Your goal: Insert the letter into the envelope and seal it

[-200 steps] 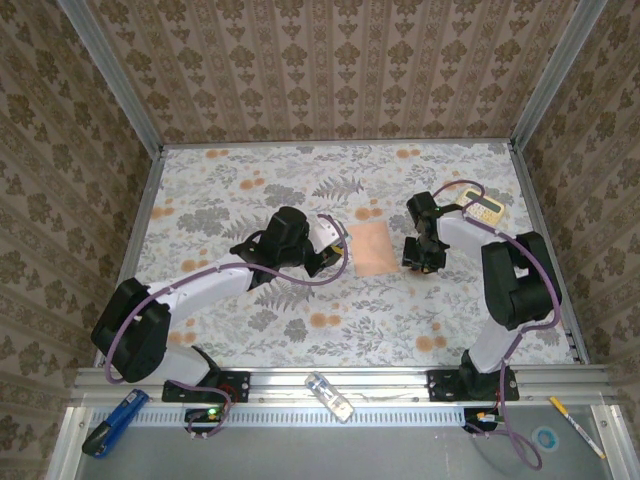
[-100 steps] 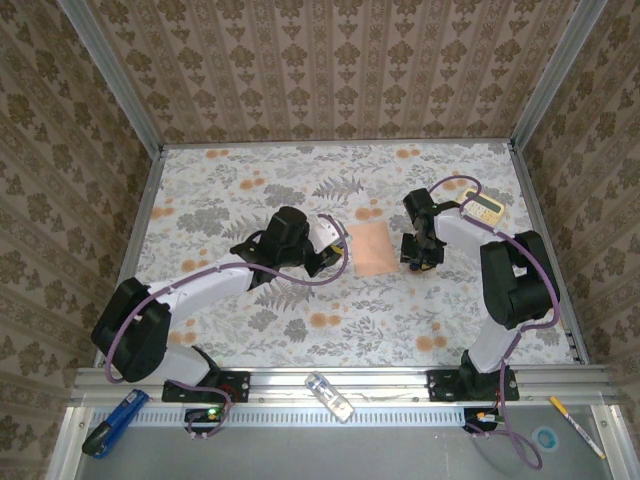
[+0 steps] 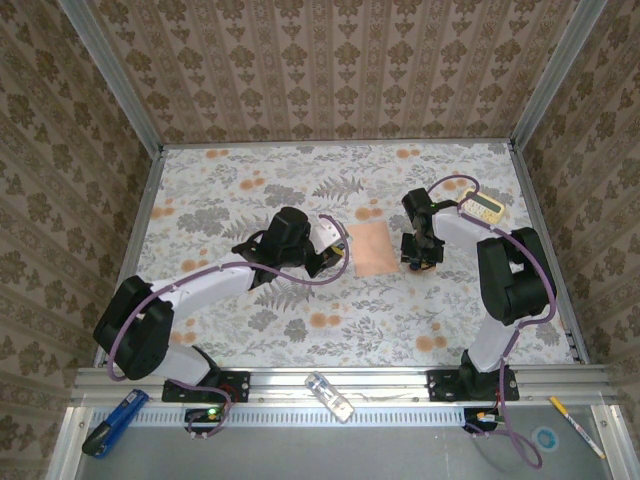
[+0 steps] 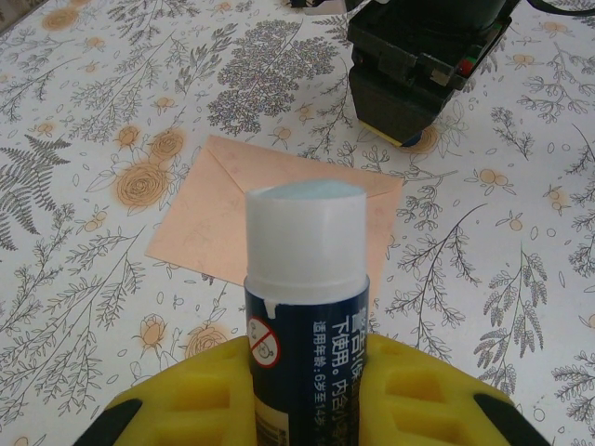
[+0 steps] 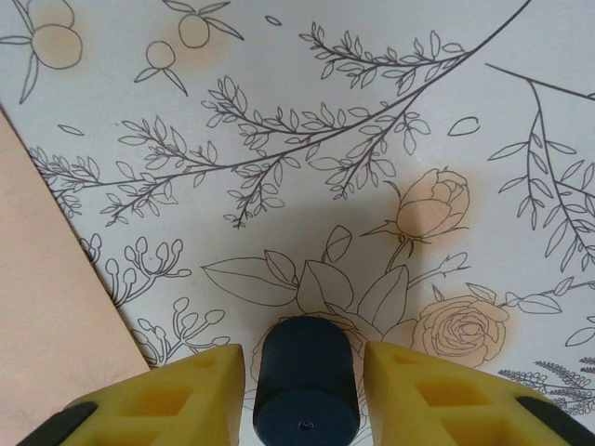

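Note:
The salmon envelope [image 3: 372,248] lies flat mid-table with its pointed flap folded down [image 4: 279,209]. The letter is hidden. My left gripper [image 3: 335,256] sits just left of the envelope, shut on an uncapped dark blue glue stick [image 4: 307,269] whose pale tip points at the envelope; its yellow fingers [image 4: 186,400] press both sides. My right gripper [image 3: 418,260] hovers low just right of the envelope. Its fingers [image 5: 177,395] stand open around the stick's dark cap [image 5: 305,390] on the table, with a gap on each side. The envelope's edge [image 5: 42,316] shows at the left.
A white and yellow calculator [image 3: 483,207] lies at the back right by the right arm. On the front rail sit a clear bottle [image 3: 330,396], a blue tool [image 3: 110,425] and a pen [image 3: 575,425]. Patterned walls ring the table.
My right gripper has crept slightly back and left, closer to the envelope. The left arm and the glue stick have stayed put.

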You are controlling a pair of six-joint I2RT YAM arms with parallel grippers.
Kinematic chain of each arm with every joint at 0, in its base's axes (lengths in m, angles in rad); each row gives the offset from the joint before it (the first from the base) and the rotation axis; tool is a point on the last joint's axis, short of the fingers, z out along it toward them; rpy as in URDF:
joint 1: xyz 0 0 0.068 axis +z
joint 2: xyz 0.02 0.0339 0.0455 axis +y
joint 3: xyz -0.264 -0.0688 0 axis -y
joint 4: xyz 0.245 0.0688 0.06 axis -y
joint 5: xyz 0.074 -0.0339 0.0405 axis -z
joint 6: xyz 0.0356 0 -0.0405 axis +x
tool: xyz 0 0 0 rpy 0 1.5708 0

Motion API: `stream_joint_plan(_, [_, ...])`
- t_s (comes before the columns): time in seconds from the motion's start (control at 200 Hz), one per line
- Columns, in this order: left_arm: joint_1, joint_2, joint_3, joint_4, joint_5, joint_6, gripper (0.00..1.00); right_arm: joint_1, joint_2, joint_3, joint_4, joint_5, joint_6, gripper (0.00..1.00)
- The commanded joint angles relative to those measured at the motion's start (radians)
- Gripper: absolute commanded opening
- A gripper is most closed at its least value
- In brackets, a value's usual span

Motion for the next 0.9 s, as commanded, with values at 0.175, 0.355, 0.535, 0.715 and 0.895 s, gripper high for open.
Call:
stream_joint_plan(0.175, [-0.005, 0.011, 0.029, 0.003, 0.021, -0.020, 0.04, 0.008, 0.001, 0.015, -0.026, 0.042, -0.013, 0.37])
stream_joint_plan(0.355, [-0.006, 0.010, 0.029, 0.002, 0.020, -0.020, 0.04, 0.009, 0.002, 0.012, -0.025, 0.043, -0.009, 0.33])
stream_joint_plan(0.535, [-0.005, 0.012, 0.027, 0.004, 0.018, -0.022, 0.03, 0.010, 0.003, 0.011, -0.027, 0.042, -0.008, 0.34])
stream_joint_plan(0.715, [-0.006, 0.012, 0.027, 0.005, 0.020, -0.023, 0.03, 0.010, -0.002, 0.011, -0.028, 0.037, -0.006, 0.31])
stream_joint_plan(0.895, [-0.005, 0.015, 0.027, 0.001, 0.026, -0.023, 0.03, 0.009, -0.036, 0.022, -0.039, 0.018, -0.006, 0.29])
